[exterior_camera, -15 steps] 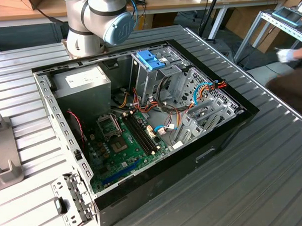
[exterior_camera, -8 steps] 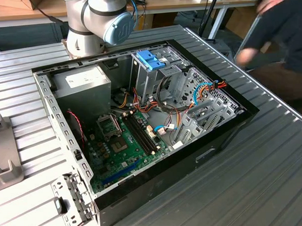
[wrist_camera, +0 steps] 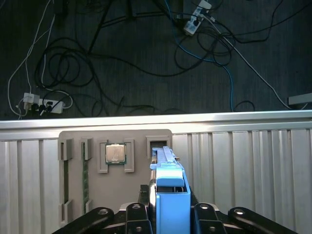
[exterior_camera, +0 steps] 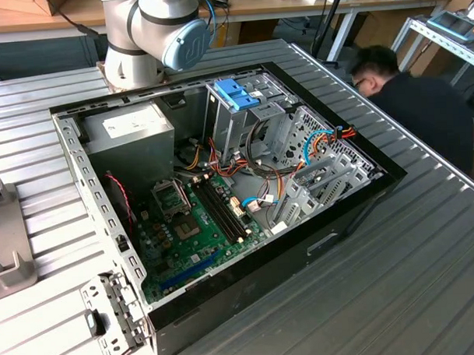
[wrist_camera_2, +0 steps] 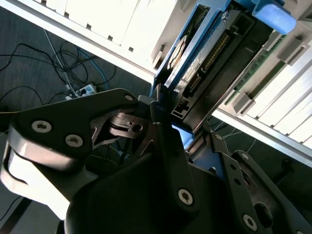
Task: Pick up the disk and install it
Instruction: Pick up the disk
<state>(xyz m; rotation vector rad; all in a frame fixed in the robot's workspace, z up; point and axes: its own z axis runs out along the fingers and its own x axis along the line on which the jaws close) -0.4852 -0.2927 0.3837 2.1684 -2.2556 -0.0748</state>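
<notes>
The disk (wrist_camera: 168, 187), a grey metal drive in a light blue plastic carrier, stands on edge between the fingers of my gripper (wrist_camera: 169, 214), which is shut on it. In the second wrist view the disk (wrist_camera_2: 204, 53) shows its connector side and label, and the gripper (wrist_camera_2: 187, 139) clamps its near end. The disk's far end lies over a slot in a grey parts holder (wrist_camera: 78, 195); I cannot tell whether it still sits in that slot. The open computer case (exterior_camera: 89, 175), with its metal drive cage (exterior_camera: 235, 119), lies in the middle of the exterior view.
The holder carries a processor chip (wrist_camera: 116, 153) and memory sticks, near the ribbed table's edge (wrist_camera: 156, 121); cables lie on the floor beyond. A blue latch (exterior_camera: 238, 92) tops the drive cage. A person (exterior_camera: 421, 109) leans at the exterior view's right. The arm's base (exterior_camera: 150, 32) stands behind the case.
</notes>
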